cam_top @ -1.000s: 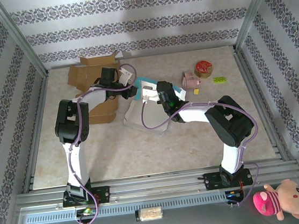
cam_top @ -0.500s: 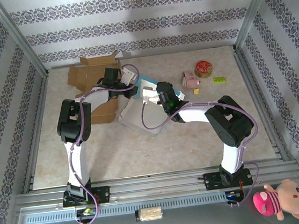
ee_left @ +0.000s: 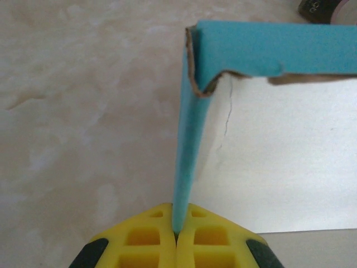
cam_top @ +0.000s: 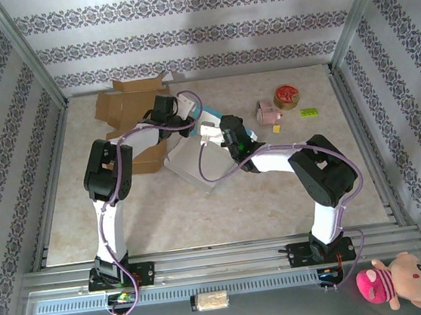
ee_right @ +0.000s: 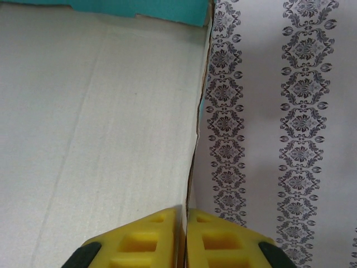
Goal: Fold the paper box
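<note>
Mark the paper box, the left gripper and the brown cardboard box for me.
paper box (ee_left: 192, 139): left wrist view, on its upright teal flap.
left gripper (ee_left: 177, 226): left wrist view, between the yellow fingertips shut on that flap.
brown cardboard box (cam_top: 122, 104): top external view, on its open top flap.

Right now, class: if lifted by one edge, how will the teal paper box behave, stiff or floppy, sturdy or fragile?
Probably bendy along its creases: the paper box is thin sheet, its flap pinched edge-on in the left claw. Possibly fragile: the flap's corner looks ragged and a fine crack-like line crosses the white panel.
</note>
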Motion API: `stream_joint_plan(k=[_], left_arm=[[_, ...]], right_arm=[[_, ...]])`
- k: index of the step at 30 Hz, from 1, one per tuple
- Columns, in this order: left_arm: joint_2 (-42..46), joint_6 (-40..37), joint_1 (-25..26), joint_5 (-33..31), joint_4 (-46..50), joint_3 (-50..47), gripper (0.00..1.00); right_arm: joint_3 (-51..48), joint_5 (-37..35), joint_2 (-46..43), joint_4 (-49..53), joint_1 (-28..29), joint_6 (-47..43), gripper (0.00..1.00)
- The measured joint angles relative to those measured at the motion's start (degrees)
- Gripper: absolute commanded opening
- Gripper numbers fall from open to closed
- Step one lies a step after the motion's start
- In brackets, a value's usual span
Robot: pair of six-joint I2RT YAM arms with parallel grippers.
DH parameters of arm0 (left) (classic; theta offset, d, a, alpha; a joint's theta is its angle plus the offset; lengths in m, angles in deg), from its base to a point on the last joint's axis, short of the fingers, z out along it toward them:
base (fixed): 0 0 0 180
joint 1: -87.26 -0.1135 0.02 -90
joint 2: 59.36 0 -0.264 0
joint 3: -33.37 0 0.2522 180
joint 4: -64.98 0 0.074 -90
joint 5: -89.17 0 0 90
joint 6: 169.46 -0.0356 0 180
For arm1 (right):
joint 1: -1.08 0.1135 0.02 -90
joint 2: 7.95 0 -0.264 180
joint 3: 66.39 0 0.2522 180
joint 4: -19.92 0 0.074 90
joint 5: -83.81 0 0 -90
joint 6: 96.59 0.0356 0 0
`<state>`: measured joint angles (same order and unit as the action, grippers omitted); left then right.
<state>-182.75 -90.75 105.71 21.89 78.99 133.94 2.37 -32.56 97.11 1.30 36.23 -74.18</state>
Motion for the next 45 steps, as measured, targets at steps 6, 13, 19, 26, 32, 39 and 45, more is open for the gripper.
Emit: stream_joint_plan(k=[6,13,19,26,32,39,45], left_arm=[[-0.09,-2.82,0.35,-1.6,-0.68,0.02,0.11],[-1.99,-4.39,0.22,-0.85,-1.31,0.85,0.1],[-2.43,-4.59,-0.2,0.57,-1.27,1.53,0.0],[-2.43,-3.93,-0.17,0.31,-2.6,1.01,0.18],[-2.43,-1.62,-0.13,0.11,-5.49,-0.31,0.0],[-1.73,1.18,-0.17,-0.22,-10.69,-3.63,0.28],[1.92,5.7,-0.61,-0.72,-15.23,-11.06,0.39]], right_arm=[[-1.29,-1.14,0.0,-1.79,1.36,0.17,0.13],[-1.9,-1.53,0.0,-3.02,2.23,0.11,0.13],[-1.9,-1.77,0.0,-2.99,2.23,-0.07,0.13],[-1.9,-1.84,0.0,-2.99,2.23,-0.22,0.13],[-1.88,-1.9,0.0,-3.02,2.23,-0.55,0.13],[-1.38,-1.81,0.0,-2.97,2.23,-4.04,0.13],[-0.52,-0.5,-0.33,-2.54,2.21,-8.22,0.13]])
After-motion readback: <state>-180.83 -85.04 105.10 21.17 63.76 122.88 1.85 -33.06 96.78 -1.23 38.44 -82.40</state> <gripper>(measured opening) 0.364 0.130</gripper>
